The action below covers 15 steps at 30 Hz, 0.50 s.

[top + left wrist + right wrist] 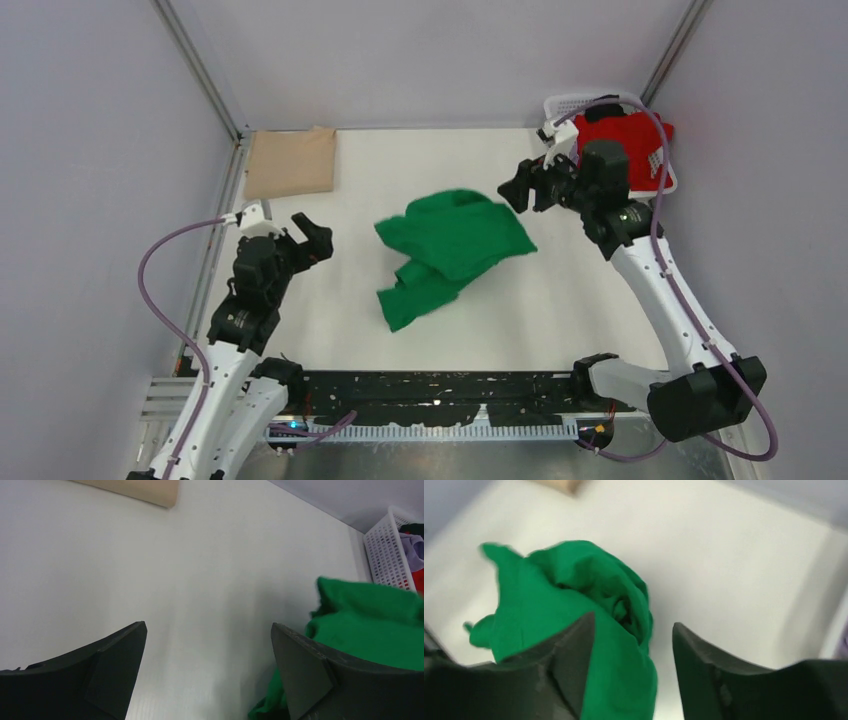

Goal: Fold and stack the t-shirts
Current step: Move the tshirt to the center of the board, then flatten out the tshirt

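Observation:
A bright green t-shirt (452, 250) is in the air over the middle of the white table. It also shows in the left wrist view (370, 625) and the right wrist view (569, 590). A tan t-shirt (290, 162) lies folded flat at the back left. A red t-shirt (620, 135) sits in the white basket (570, 103) at the back right. My left gripper (318, 235) is open and empty, left of the green shirt and apart from it. My right gripper (520, 190) is open, raised over the shirt's far right edge, and the cloth shows between its fingers (574, 650).
The basket's lattice wall (387, 550) shows in the left wrist view, with a lilac garment (412, 542) inside. Grey walls close in the table on the left, back and right. A black rail (440, 385) runs along the near edge between the arm bases.

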Each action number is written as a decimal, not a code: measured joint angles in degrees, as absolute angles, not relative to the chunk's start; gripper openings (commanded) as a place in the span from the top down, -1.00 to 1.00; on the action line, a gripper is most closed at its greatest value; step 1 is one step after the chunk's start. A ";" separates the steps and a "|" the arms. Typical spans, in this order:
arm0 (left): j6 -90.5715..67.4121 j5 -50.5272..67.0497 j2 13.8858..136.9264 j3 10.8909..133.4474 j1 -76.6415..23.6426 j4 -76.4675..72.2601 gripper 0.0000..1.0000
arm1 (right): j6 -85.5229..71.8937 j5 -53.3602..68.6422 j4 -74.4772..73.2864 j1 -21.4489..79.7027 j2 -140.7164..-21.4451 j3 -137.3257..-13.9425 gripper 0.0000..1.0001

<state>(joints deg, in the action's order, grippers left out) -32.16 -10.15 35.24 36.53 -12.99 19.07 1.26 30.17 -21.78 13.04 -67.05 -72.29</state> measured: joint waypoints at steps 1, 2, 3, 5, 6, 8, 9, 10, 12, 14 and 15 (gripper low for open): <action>-32.51 -10.13 35.66 36.53 -12.99 19.18 -0.99 | 2.11 24.38 -21.96 13.02 -66.39 -67.70 -0.82; -32.71 -10.07 36.25 36.53 -12.99 19.27 -0.99 | 1.43 20.51 -22.57 12.97 -66.41 -65.19 -0.96; -32.91 -10.00 37.01 36.53 -12.99 19.33 -0.99 | 1.34 13.82 -23.44 12.93 -67.09 -62.06 -0.94; -33.34 -9.34 38.68 36.53 -12.99 19.64 -0.99 | 0.01 6.98 -24.58 12.58 -68.12 -59.48 -0.91; -33.71 -8.82 39.75 36.51 -12.99 19.77 -0.99 | -0.67 3.46 -25.43 12.45 -68.58 -58.43 -0.91; -34.22 -7.09 42.11 36.51 -12.99 19.88 -0.99 | -2.35 -1.58 -25.78 12.08 -68.51 -57.12 -0.91; -34.37 -6.00 43.72 36.51 -12.99 20.03 -0.99 | -3.11 -2.96 -25.63 11.99 -68.25 -56.86 -0.91; -34.52 -4.84 44.99 36.51 -12.99 20.18 -0.99 | -3.95 -4.05 -25.04 11.94 -67.81 -56.55 -0.90; -34.59 -1.10 47.75 36.51 -12.99 20.51 -0.99 | -5.96 -4.89 -24.03 11.94 -66.57 -55.94 -0.90; -34.52 2.72 49.45 36.51 -12.99 20.62 -0.99 | -7.60 -4.23 -23.57 11.94 -65.25 -55.37 -0.91; -34.44 4.93 50.15 36.47 -13.06 20.67 -0.99 | -8.51 -3.03 -23.35 11.94 -64.64 -55.07 -0.91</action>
<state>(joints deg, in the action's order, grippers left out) -34.44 4.93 50.15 36.47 -13.06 20.67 -8.51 -3.03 -23.35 11.94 -64.64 -55.07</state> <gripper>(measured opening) 0.994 0.954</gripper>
